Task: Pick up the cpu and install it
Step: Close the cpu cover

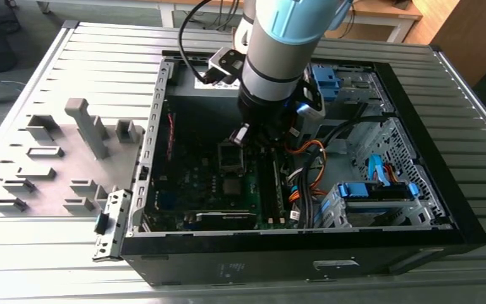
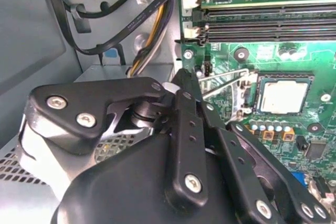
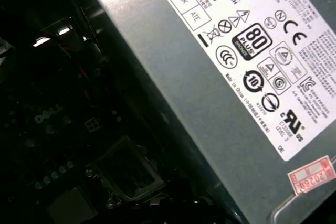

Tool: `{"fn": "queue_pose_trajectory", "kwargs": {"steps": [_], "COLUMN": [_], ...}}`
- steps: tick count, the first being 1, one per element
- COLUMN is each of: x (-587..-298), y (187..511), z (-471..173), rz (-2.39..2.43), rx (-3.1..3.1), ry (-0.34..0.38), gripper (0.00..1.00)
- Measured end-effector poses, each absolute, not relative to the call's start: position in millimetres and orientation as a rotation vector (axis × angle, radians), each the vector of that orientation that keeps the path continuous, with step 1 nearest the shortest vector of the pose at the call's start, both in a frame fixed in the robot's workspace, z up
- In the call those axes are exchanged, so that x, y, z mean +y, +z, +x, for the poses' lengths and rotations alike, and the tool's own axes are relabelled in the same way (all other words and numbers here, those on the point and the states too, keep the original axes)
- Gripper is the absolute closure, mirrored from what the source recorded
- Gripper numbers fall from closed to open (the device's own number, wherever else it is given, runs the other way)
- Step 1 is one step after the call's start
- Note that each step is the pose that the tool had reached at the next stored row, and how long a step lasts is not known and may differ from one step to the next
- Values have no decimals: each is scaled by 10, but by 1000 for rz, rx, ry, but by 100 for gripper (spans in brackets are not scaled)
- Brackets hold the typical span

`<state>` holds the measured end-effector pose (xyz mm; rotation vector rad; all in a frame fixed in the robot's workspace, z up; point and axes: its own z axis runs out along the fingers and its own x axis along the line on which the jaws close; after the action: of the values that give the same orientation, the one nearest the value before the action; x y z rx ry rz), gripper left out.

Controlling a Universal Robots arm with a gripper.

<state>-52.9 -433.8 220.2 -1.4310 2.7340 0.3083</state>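
a: what is hidden or hard to make out?

b: in the exterior view the hand (image 1: 245, 140) is largely covered by the arm (image 1: 278, 57), so whether it is open or closed cannot be told. in the second wrist view the black linkages of the hand (image 2: 184, 85) are seen from behind and the fingertips are cut from sight. the first wrist view is dark; a socket frame (image 3: 126, 169) is only faintly made out.

a: where is the cpu?

b: the cpu (image 2: 283, 97) is seen seated in its socket on the green motherboard (image 2: 273, 56) in the second wrist view, at about three o'clock from the hand, not touched by it. a metal retention lever (image 2: 226, 83) is raised between the two.

a: what else is around?

b: memory slots (image 2: 262, 14) lie at twelve o'clock of the cpu, and bundled cables (image 2: 152, 9) hang beside the board. the grey power supply (image 3: 210, 77) is shown with its label. the open computer case (image 1: 437, 190) lies on the table (image 1: 57, 247), with grey fixtures (image 1: 87, 126) at nine o'clock of it.
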Motion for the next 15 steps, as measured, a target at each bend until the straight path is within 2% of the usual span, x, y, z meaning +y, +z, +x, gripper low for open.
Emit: {"fn": "queue_pose_trajectory", "kwargs": {"steps": [15], "x": [-4437], "y": [2301], "z": [-529], "rz": [-1431], "rx": [2734], "ry": [308], "gripper": [89]}}
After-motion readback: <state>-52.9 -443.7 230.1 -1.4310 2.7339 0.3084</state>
